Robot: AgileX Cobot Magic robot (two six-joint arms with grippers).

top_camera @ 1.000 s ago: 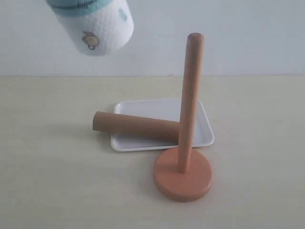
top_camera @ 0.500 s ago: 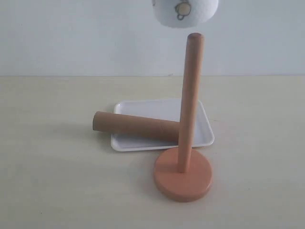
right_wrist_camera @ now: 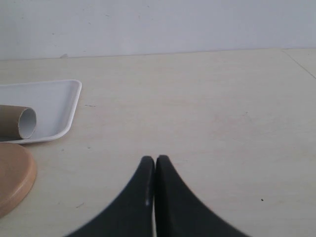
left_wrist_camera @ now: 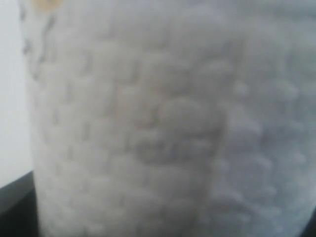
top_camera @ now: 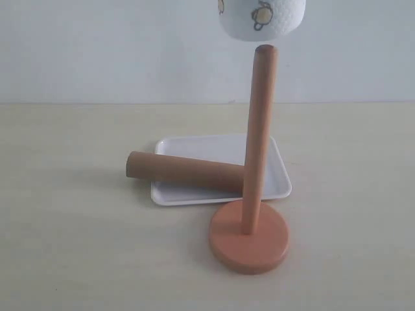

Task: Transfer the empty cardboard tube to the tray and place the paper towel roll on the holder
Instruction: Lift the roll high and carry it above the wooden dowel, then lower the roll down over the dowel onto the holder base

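Paper towel roll (top_camera: 262,18) aloft, cut off by top edge of exterior view. Its lower end sits just above rounded pole tip of holder (top_camera: 259,129), at 12 o'clock from it, with a thin gap showing.
Left gripper (left_wrist_camera: 163,219) clasps roll: embossed paper fills wrist view, with a dark finger (left_wrist_camera: 12,212) sliver at its flank.
Right gripper (right_wrist_camera: 155,160) clenched, empty, low over table (top_camera: 78,246).
Empty cardboard tube (top_camera: 185,170) lies across tray (top_camera: 214,146), one end overhanging toward 9 o'clock.
Tray at 11 o'clock from holder base, just beside it.

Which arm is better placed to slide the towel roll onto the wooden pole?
Left. The paper towel roll fills its wrist view and hangs just above the pole of the holder. The right gripper sits shut and empty, low over the table.
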